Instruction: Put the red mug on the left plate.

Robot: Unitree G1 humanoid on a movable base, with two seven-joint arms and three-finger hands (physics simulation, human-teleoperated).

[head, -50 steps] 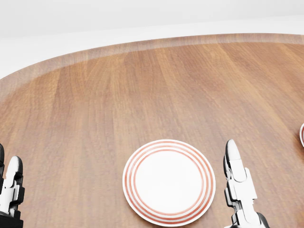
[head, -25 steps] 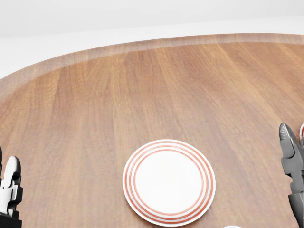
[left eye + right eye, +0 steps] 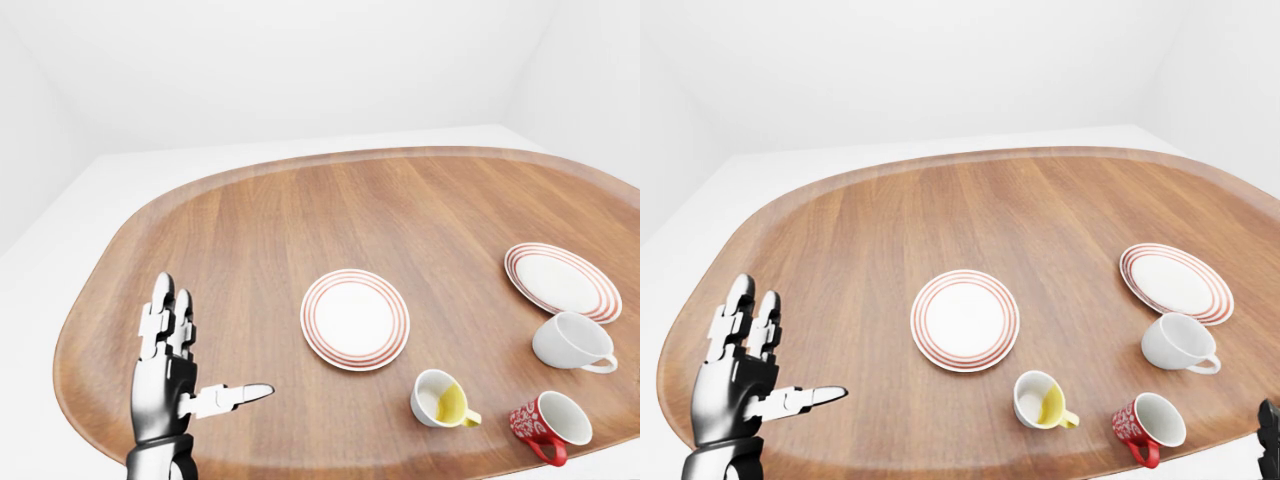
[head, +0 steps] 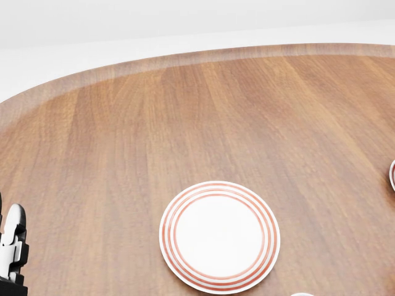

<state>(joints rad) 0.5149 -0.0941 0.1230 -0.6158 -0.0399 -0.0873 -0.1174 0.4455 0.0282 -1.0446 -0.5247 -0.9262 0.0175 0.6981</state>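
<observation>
The red mug (image 3: 548,425) lies on its side near the table's bottom right edge, mouth facing up-right, handle toward the bottom. The left plate (image 3: 355,318), white with red rings, sits mid-table; the head view shows it too (image 4: 220,235). My left hand (image 3: 200,350) stands open at the lower left, fingers up and thumb out, holding nothing, far left of the plate. Only a dark fingertip sliver of my right hand (image 3: 1269,440) shows at the right-eye view's bottom right edge, right of the red mug and apart from it.
A yellow-lined mug (image 3: 440,398) lies between the left plate and the red mug. A white mug (image 3: 572,343) lies above the red one, below the right plate (image 3: 562,280). The wooden table (image 3: 250,230) has a rounded rim, with white floor around it.
My right hand has swung rightward and down, leaving the head view entirely. My left hand has sunk a little at the lower left. The plate and camera have stayed put.
</observation>
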